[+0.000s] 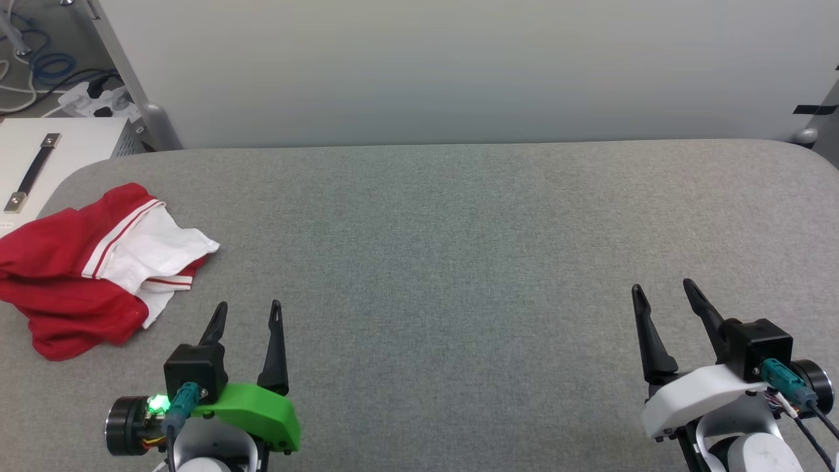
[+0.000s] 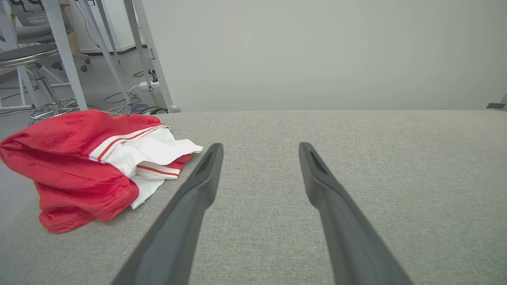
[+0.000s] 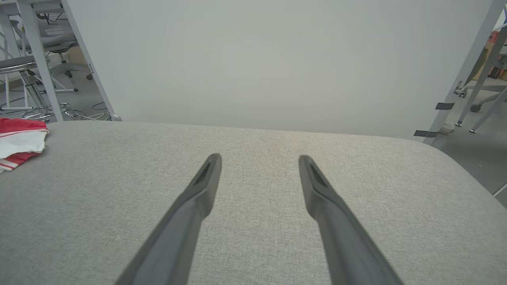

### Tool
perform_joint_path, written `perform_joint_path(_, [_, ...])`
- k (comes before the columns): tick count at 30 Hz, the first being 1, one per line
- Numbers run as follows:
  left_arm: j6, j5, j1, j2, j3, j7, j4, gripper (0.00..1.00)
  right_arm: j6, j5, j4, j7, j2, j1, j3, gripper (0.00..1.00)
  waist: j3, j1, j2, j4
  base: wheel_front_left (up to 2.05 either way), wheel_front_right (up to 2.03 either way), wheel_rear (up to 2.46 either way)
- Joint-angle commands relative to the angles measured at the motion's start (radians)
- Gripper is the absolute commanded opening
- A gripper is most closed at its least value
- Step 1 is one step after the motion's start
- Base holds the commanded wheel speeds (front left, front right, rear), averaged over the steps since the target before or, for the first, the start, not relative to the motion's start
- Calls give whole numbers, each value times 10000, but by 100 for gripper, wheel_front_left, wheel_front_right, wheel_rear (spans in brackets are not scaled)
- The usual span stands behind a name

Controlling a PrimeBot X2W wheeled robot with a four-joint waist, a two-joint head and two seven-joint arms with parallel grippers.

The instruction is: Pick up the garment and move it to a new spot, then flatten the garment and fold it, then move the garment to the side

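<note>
Grey woven fabric covers the whole table (image 1: 459, 262), kind of a felt-ish upholstery look with a fine, even texture. Behind it stands a plain white panel (image 1: 459, 65), right along the back edge. Off the far left corner there's a white cabinet (image 1: 72, 141) with a strap handle, a power strip (image 1: 98, 98) and loose cables (image 1: 52, 65) on the floor, plus a metal frame leg (image 1: 141, 85). The left wrist view also catches a stool (image 2: 27, 55) back there. A bit of black tape (image 1: 813, 109) sits at the far right.

The T-shirt (image 1: 85, 275) lies in a crumpled heap by the table's left edge, near the rounded far-left corner. It's soft red jersey with a white sleeve and red-and-white striped trim bunched on top.

The left gripper (image 1: 249, 305) hangs near the shirt, to its right and a bit closer to the robot, not touching. Its jaws are spread wide and hold nothing. The right gripper (image 1: 662, 286) is well apart on the other side, also spread wide and holding nothing. A broad flat stretch of bare fabric runs between them, and the table's right corners are rounded too.
</note>
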Motion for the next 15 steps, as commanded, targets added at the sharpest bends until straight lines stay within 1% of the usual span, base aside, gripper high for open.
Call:
perform_joint_path(1, [-73, -136, 7, -17, -22, -111, -51, 100, -3, 145, -73, -131, 4, -112, -27, 100, 7, 0, 0, 6, 0, 0, 0])
perform_joint_path(15, [-244, -302, 17, -23, 10, -404, -381, 100, -4, 455, -320, -420, 7, -191, -26, 100, 32, 0, 0, 21, 0, 0, 0])
